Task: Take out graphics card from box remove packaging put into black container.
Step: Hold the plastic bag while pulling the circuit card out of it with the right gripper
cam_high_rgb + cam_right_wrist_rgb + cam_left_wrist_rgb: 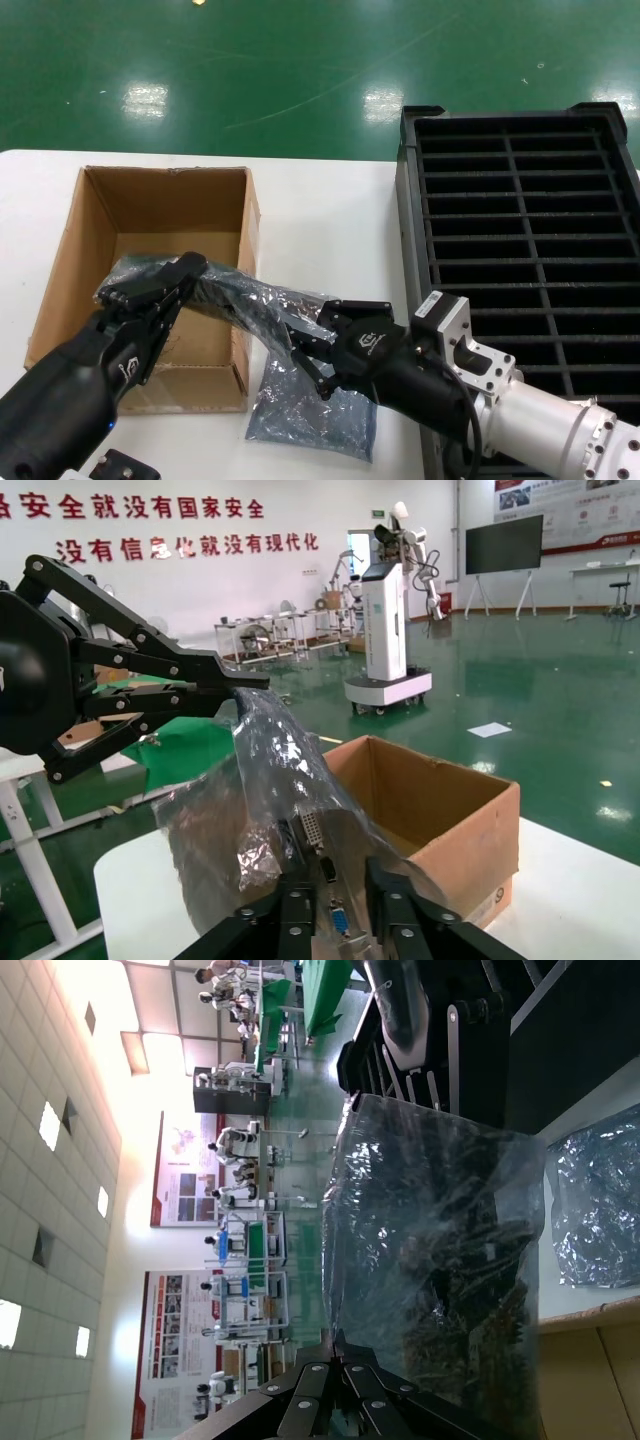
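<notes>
The graphics card (318, 842), still inside its clear packaging (245, 300), hangs in the air between my two grippers, over the front right corner of the cardboard box (150, 200). My left gripper (185, 272) is shut on the bag's far edge, as the left wrist view (345, 1342) shows. My right gripper (298, 345) is opening slightly around the card's bracket end in the plastic; its blue port shows between the fingers (292, 905). The black container (410, 200) stands at the right, its slots unfilled.
A second, flat silver bag (310, 405) lies on the white table (320, 220) under the right gripper, between box and container; it also shows in the left wrist view (595, 1210). The box (440, 810) is open-topped.
</notes>
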Robot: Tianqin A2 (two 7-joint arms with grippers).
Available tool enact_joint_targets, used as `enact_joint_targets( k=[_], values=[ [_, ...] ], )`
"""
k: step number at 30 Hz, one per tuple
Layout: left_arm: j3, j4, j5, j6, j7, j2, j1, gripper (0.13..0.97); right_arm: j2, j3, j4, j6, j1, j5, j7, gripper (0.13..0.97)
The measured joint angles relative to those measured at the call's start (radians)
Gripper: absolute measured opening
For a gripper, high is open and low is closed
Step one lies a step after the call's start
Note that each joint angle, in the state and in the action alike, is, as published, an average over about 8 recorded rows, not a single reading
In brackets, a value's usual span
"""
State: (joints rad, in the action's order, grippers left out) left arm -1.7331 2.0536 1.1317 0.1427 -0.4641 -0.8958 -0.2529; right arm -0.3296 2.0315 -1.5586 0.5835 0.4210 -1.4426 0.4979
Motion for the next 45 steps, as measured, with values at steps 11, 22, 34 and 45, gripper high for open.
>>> enact_joint_targets(
  k=[11, 22, 34, 45],
  values=[
    [0.0, 0.0, 0.0, 0.0, 0.0, 0.0, 0.0, 0.14, 0.024, 0.013, 0.023, 0.01, 0.029, -0.026, -0.023, 0.339],
    [0.0, 0.0, 0.0, 0.0, 0.0, 0.0, 0.0, 0.14, 0.048, 0.035, 0.034, 0.017, 0.041, -0.031, -0.011, 0.478],
    [0.0, 0.0, 0.0, 0.0, 0.0, 0.0, 0.0, 0.14, 0.055, 0.033, 0.04, 0.004, 0.045, -0.023, 0.017, 0.445],
    [0.0, 0.0, 0.0, 0.0, 0.0, 0.0, 0.0, 0.14, 0.046, 0.022, 0.036, -0.003, 0.039, -0.031, 0.033, 0.294]
  ],
)
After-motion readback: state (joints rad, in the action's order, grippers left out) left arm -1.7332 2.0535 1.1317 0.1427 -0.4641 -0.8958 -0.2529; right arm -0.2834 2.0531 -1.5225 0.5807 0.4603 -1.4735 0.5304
